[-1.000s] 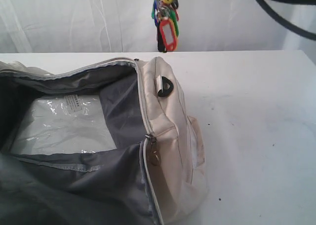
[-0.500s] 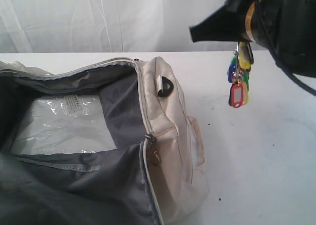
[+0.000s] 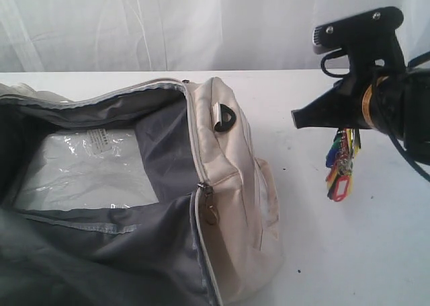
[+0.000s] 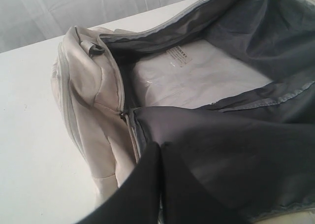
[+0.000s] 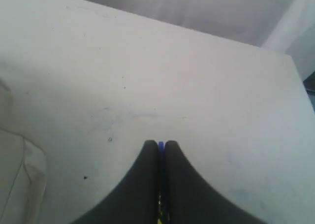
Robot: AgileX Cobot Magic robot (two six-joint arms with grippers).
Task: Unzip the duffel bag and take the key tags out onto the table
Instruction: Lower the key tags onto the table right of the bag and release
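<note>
The cream duffel bag point(image 3: 228, 171) point(image 4: 83, 86) lies unzipped on the white table point(image 3: 349, 252), its grey lining showing. My right gripper point(image 3: 301, 118) point(image 5: 160, 144) hovers over the table to the right of the bag, shut on the key tags point(image 3: 339, 168). The red, yellow, blue and green tags dangle below it, just above the tabletop. In the right wrist view only a blue sliver and a bit of yellow of the key tags point(image 5: 160, 145) show between the fingers. My left gripper point(image 4: 161, 146) is shut on nothing, held in the air by the bag; it is out of the exterior view.
A flat clear plastic packet point(image 3: 87, 168) point(image 4: 197, 76) lies inside the bag. A black plastic loop point(image 3: 225, 118) and a dark zipper pull point(image 3: 210, 208) sit on the bag's end. White curtain hangs behind the table. Bare tabletop point(image 5: 147, 76) lies under the right gripper.
My right gripper has carried the key tags from high above the bag's end to the right and down, low over the table. The bag and left gripper have not moved.
</note>
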